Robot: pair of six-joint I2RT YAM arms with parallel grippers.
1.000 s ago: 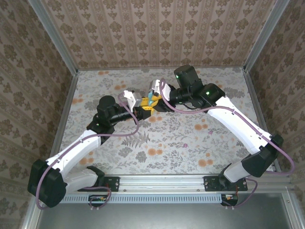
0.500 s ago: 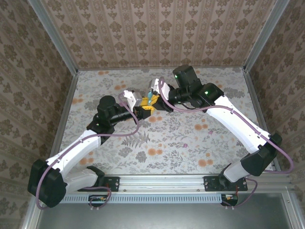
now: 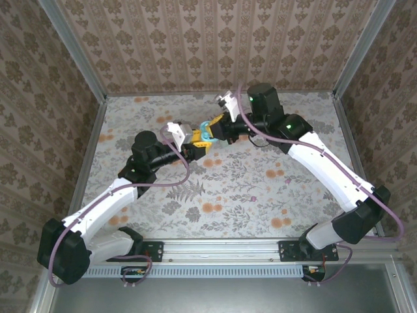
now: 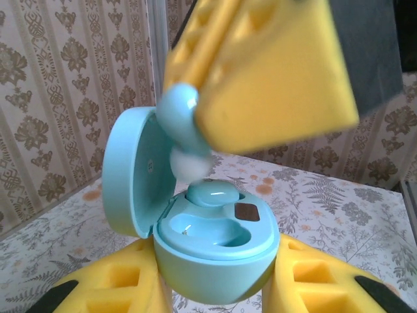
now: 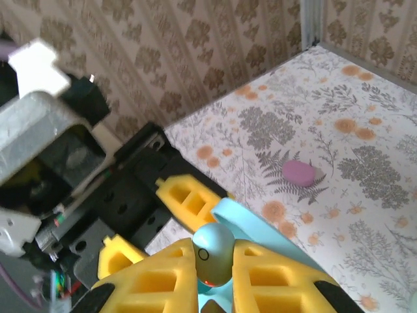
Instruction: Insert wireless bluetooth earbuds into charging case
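My left gripper (image 4: pixel 215 290) is shut on the light-blue charging case (image 4: pixel 215 254), holding it upright with the lid (image 4: pixel 127 173) open to the left. One earbud (image 4: pixel 212 191) sits in the far slot, and the near slot (image 4: pixel 218 231) is empty. Just above the case hangs a second blue earbud (image 4: pixel 177 111), white tip down, with my right gripper (image 5: pixel 214 274) shut on it (image 5: pixel 214 251). In the top view the case (image 3: pixel 207 134) is between the left gripper (image 3: pixel 195 149) and the right gripper (image 3: pixel 214 129), above the table's middle back.
A small purple oval piece (image 5: pixel 298 172) lies on the floral table (image 3: pixel 260 195); in the top view the same piece (image 3: pixel 253 198) is hidden by the left arm. Patterned walls enclose the table on three sides.
The right wrist has swung up and toward the back wall, with its fingers still over the case. The left arm and the case have stayed put.
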